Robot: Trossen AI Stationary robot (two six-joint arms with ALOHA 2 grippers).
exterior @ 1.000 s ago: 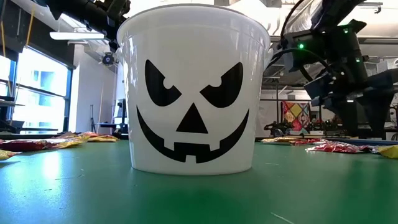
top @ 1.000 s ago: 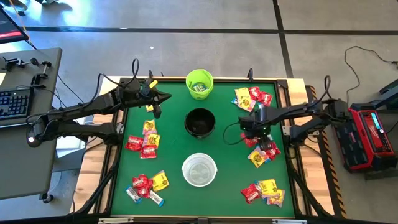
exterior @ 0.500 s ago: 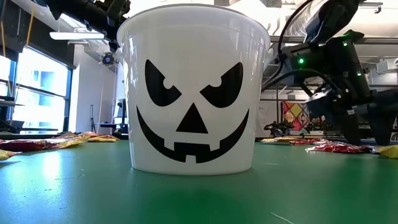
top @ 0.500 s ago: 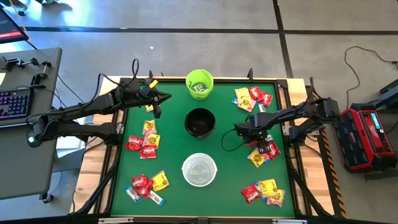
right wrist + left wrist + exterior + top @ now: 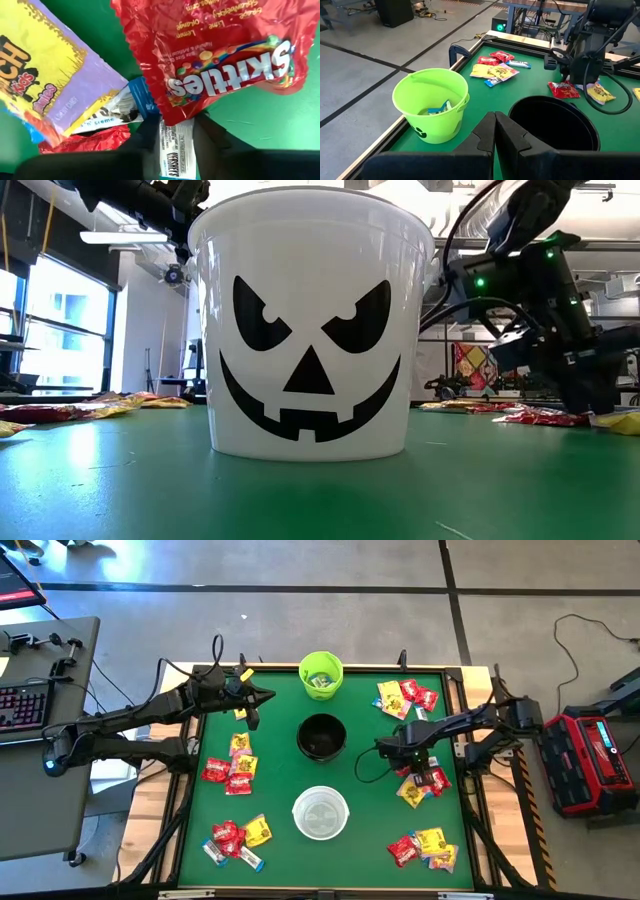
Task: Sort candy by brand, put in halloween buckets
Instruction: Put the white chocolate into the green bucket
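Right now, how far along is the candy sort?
Barely started. Done: the green bucket holds a few packets; the black bucket looks empty, and nothing shows in the white bucket. In hand: the right hand is down in the pile at the table's right, closing on a white Hershey's packet. The left hand waits shut. Left: five piles still on the mat.

You had bright, even overhead light; window [image 5: 55, 310] glare in the low view; close wrappers [image 5: 210, 75] slightly blurred.
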